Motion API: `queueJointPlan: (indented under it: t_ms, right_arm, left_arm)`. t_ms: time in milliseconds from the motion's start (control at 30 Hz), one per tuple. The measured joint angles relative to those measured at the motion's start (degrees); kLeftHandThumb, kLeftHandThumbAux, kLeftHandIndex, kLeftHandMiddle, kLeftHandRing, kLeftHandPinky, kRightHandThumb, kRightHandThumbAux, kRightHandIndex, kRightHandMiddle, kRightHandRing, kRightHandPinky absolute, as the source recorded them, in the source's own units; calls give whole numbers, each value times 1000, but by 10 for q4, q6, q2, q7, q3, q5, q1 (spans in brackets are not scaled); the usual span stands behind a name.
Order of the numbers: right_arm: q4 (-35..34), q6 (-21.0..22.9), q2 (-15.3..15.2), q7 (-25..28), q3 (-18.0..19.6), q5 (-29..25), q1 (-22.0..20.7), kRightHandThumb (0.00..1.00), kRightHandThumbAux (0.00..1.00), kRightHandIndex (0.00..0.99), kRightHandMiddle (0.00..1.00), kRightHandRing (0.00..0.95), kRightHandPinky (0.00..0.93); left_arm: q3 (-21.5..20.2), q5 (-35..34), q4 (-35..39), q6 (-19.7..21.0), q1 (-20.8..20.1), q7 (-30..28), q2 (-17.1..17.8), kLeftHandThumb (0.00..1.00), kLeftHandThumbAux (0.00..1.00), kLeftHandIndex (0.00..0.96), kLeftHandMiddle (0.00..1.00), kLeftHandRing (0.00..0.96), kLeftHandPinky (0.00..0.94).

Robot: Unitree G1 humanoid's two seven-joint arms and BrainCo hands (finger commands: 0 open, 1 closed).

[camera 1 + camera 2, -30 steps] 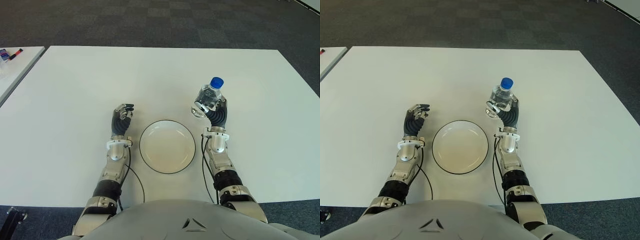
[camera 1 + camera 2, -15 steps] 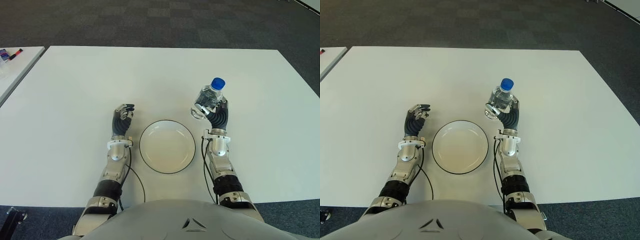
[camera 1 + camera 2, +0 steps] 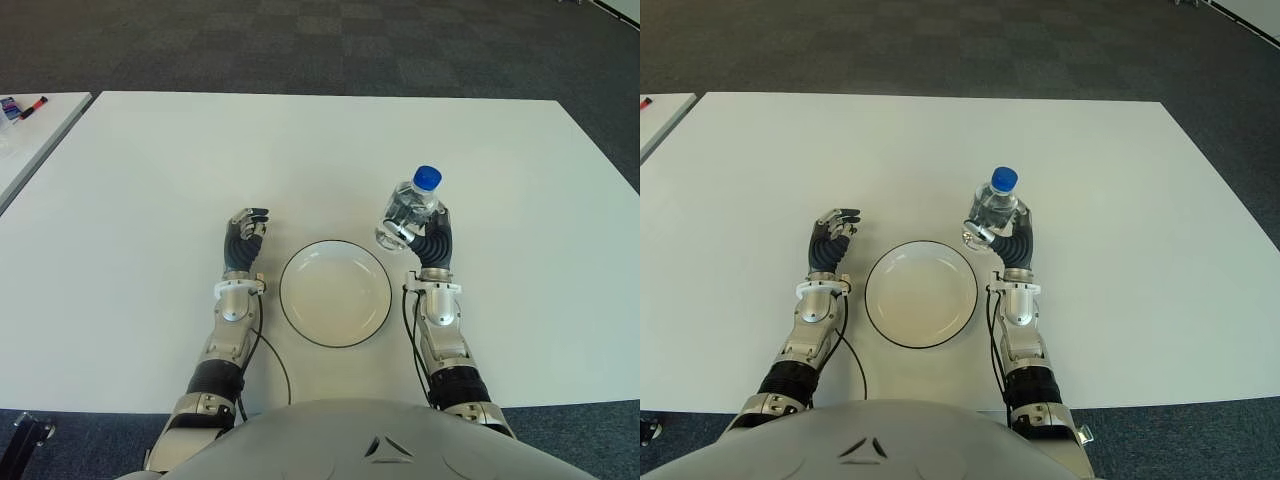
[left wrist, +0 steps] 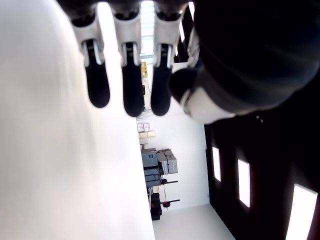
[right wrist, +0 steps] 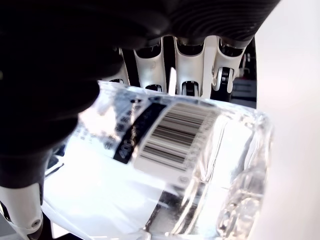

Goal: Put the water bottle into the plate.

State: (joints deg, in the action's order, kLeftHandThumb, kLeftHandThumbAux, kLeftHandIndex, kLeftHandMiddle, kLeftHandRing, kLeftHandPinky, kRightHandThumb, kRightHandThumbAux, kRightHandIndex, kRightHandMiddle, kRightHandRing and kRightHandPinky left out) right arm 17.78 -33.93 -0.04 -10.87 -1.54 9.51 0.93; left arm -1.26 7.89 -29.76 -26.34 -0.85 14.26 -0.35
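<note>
My right hand (image 3: 428,236) has its fingers wrapped around the water bottle (image 3: 408,207), and over the last second it has drawn back toward me and a little inward, so the bottle's base now shows just beside the far right rim of the plate (image 3: 335,293) instead of well off it. The bottle is held off the white surface (image 3: 150,160) and leans, its blue cap (image 3: 427,177) tipped away from me and to the right, base toward the plate. I read this as the carry stage: the bottle is gripped and closing on the dish, but not yet over its bowl.

In the right wrist view the bottle (image 5: 165,160) is clear, thin ribbed plastic with a transparent label bearing a barcode. It looks light and easily dented, and smooth enough to slip if the grip slackens.

The plate is round, shallow and cream-white with a thin dark edge, glossy, with nothing on it. The surface is matt white and flat.

My left hand (image 3: 245,232) shows just to the left of the plate, fingers curled and holding nothing; it hasn't moved.
</note>
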Motion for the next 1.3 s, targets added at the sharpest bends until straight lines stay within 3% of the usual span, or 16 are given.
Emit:
queueJointPlan:
  t_ms: [300, 633, 1300]
  right_arm:
    - [-52, 27, 6, 20, -25, 7, 48, 842, 677, 413, 511, 601, 575]
    - [-103, 73, 10, 61, -55, 2, 90, 844, 675, 428, 489, 572, 576]
    - [-115, 88, 1, 66, -70, 26, 105, 843, 677, 424, 483, 564, 568]
  left_arm:
    - [0, 0, -2, -3, 0, 0, -2, 716, 709, 413, 346, 358, 384]
    - [0, 0, -3, -4, -1, 0, -3, 717, 709, 412, 342, 349, 373]
    - [0, 0, -4, -3, -1, 0, -9, 716, 710, 412, 346, 358, 384]
